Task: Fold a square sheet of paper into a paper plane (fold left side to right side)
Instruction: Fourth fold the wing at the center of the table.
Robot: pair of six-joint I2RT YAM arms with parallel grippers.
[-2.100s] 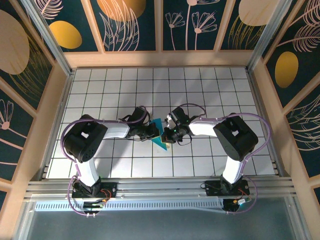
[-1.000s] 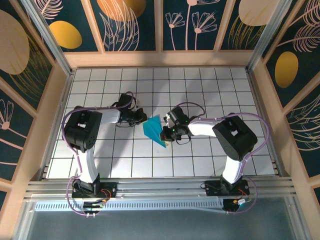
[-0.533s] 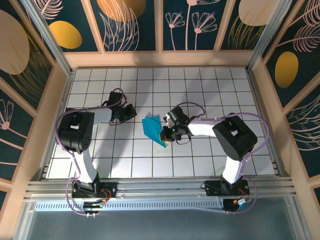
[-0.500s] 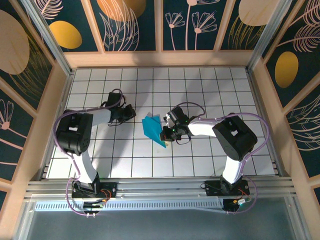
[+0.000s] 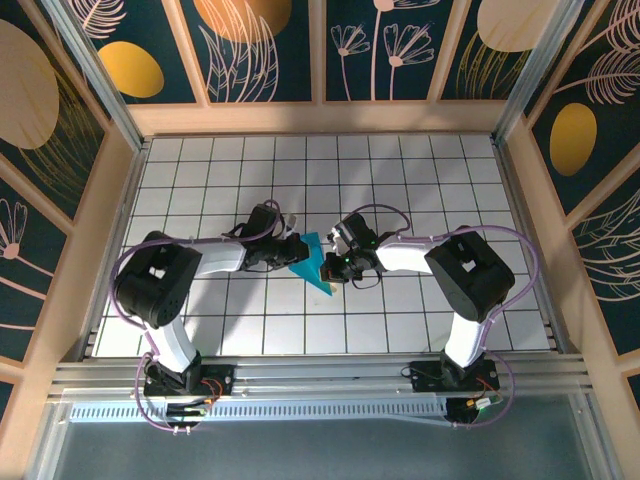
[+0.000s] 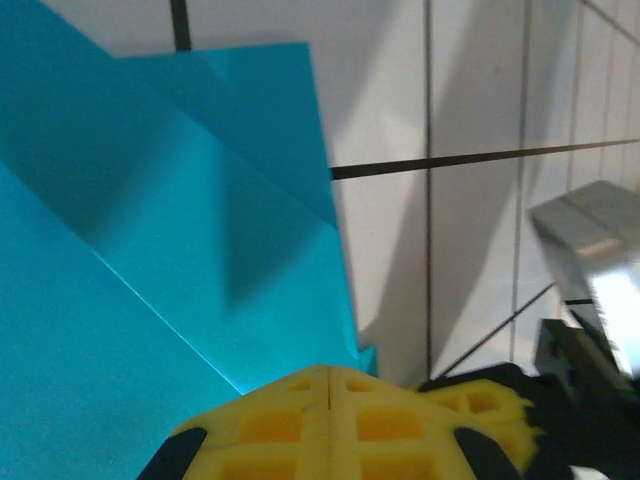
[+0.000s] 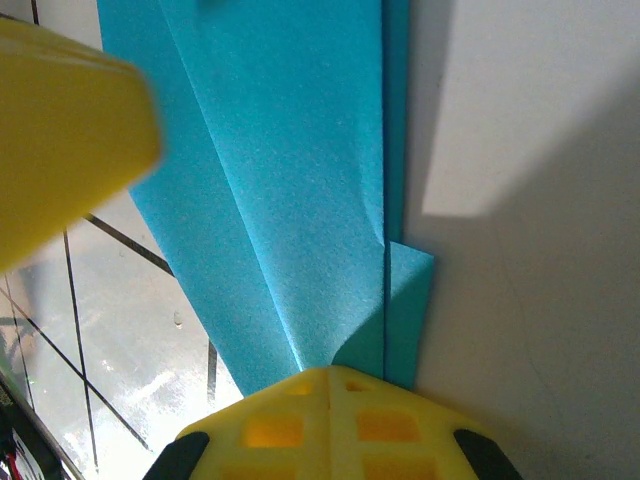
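Both tools are clenched, each with its yellow fingertips pressed together. The partly folded cyan paper point(image 5: 312, 264) lies on the white-tiled desk point(image 5: 400, 180) between them, just right of the left tool point(image 5: 292, 250) and just left of the right tool point(image 5: 334, 268). In the right wrist view that tool's tip touches the paper's edge, and a crease runs straight ahead from it.

My white grid-tiled table point(image 5: 420, 170) is boxed on 3 sides by wood-framed teal walls point(image 5: 270, 60) painted with orange discs and pale flowers.
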